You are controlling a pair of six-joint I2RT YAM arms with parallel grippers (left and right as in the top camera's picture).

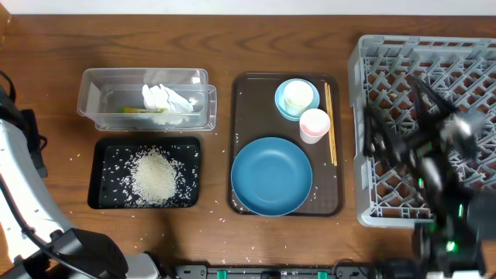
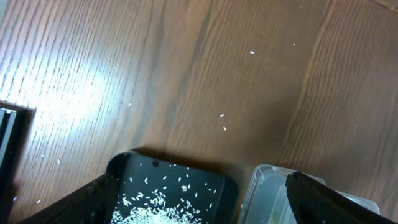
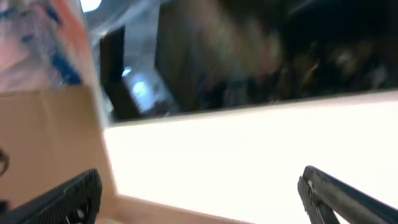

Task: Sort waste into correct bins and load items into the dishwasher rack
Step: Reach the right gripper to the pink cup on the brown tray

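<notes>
The clear tub point(image 1: 99, 99) holds the white napkin point(image 1: 166, 99) and the yellow-green wrapper point(image 1: 138, 111). The black tray point(image 1: 105, 174) holds a pile of rice point(image 1: 155, 177). On the brown serving tray point(image 1: 246, 108) lie the blue dish point(image 1: 271, 176), the light-blue bowl point(image 1: 284, 106) with the white cup point(image 1: 298, 94) in it, the pink cup point(image 1: 315, 124) and the chopsticks point(image 1: 331, 124). The grey rack point(image 1: 360, 139) stands at the right. My left gripper point(image 2: 202, 202) is open and empty to the left of the black tray point(image 2: 124, 163) and the tub point(image 2: 264, 180). My right gripper point(image 3: 199, 199) is open and empty, facing away from the table.
Loose rice grains point(image 1: 225, 219) are scattered on the wooden table, and also show in the left wrist view point(image 2: 222, 116). My right arm point(image 1: 434, 151) is blurred above the rack. My left arm point(image 1: 23, 201) stands at the table's left front corner.
</notes>
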